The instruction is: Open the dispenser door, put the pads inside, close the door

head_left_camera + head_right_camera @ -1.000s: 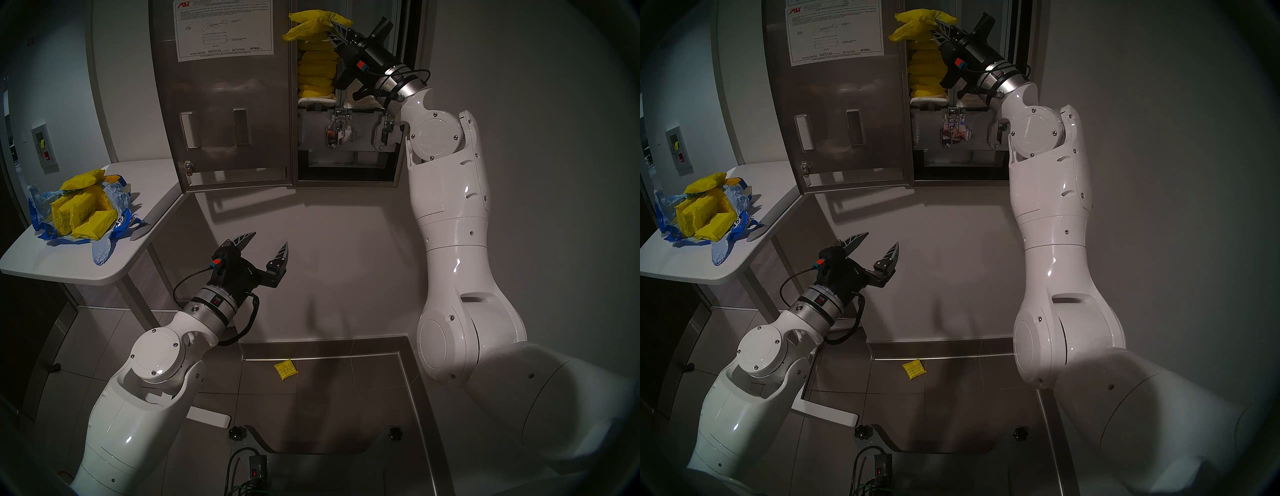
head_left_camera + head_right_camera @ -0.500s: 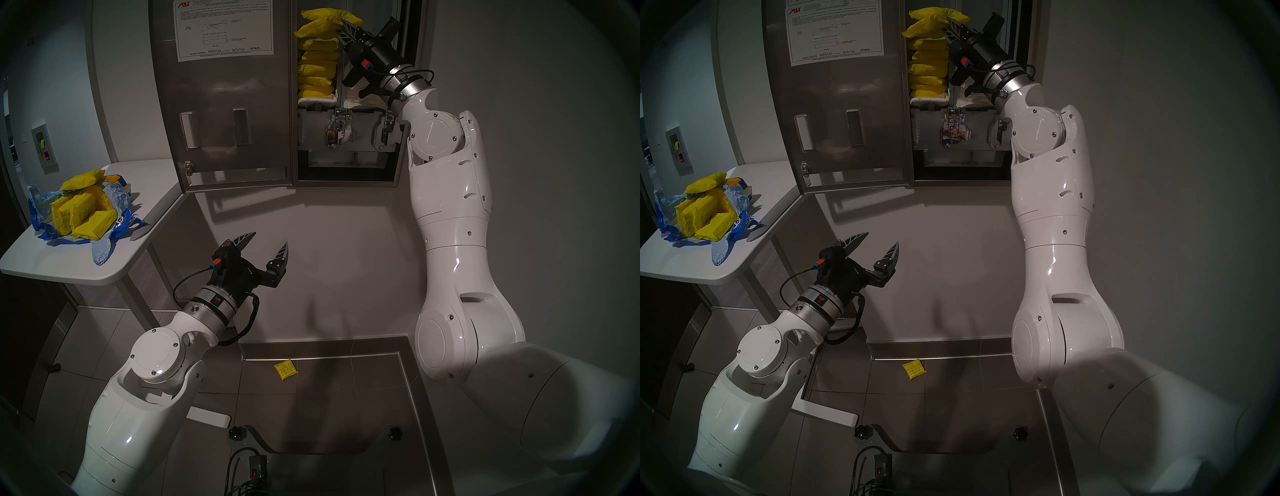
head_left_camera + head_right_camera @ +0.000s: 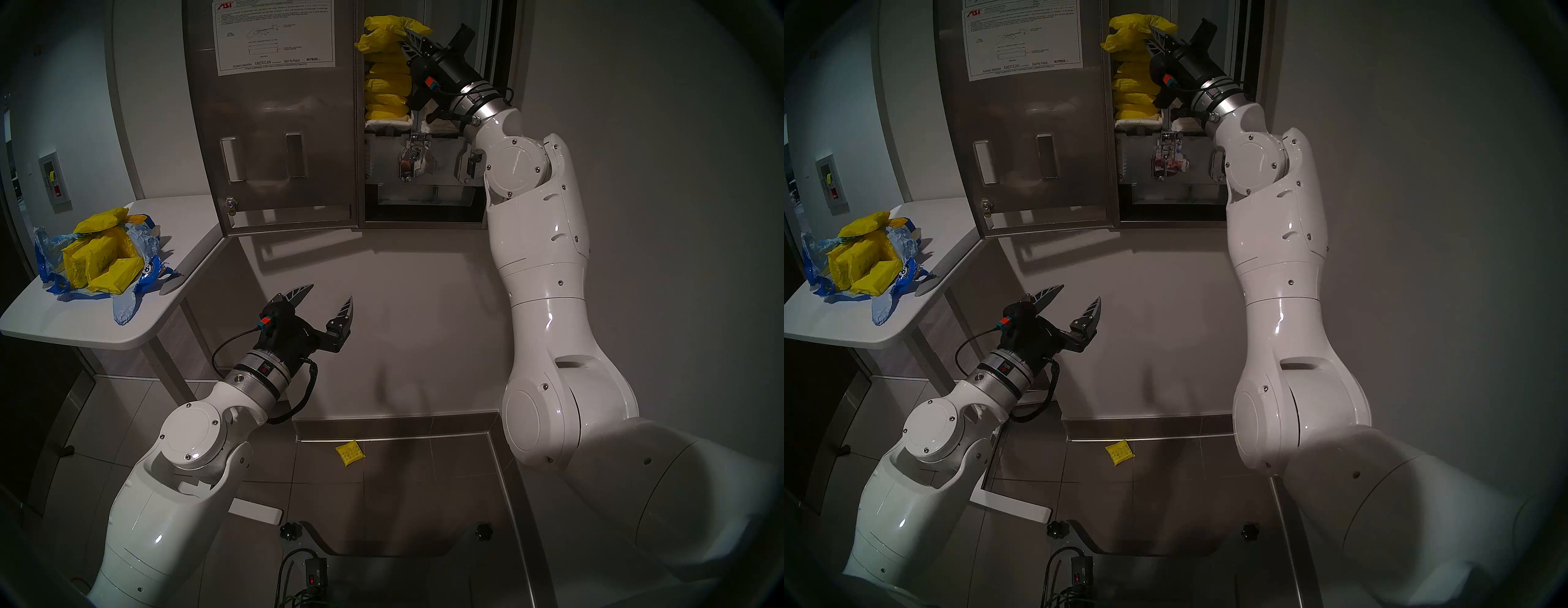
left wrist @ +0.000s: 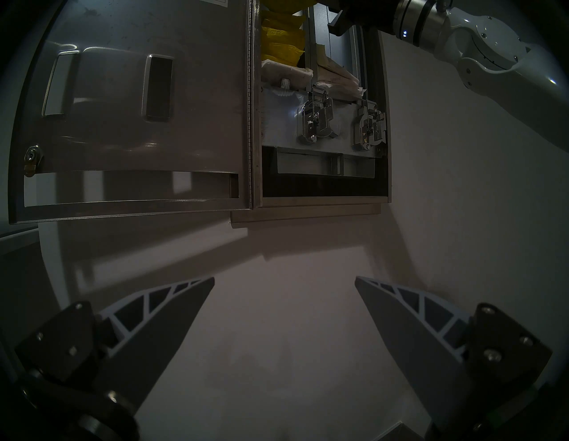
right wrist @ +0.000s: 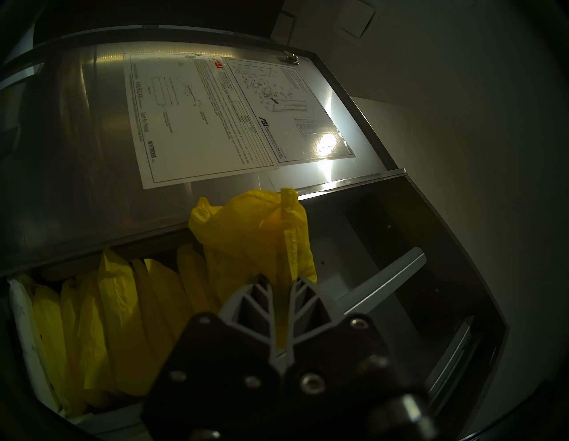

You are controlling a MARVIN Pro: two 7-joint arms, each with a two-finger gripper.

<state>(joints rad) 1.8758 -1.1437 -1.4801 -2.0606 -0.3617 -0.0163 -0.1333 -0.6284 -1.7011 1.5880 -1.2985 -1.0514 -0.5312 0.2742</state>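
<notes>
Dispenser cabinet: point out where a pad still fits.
Bare room: the right column, beside the grey divider rail, and above the yellow-wrapped pad stack, where the right gripper holds one pad. Left column is crowded.

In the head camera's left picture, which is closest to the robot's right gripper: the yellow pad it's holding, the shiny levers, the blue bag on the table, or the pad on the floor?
From the right gripper:
1. The held yellow pad, pinched at the cabinet's top.
2. The chrome levers, just below inside the cabinet.
3. The blue bag, far left on the white table.
4. The dropped pad, on the floor tiles. The last two are hard to rank.
</notes>
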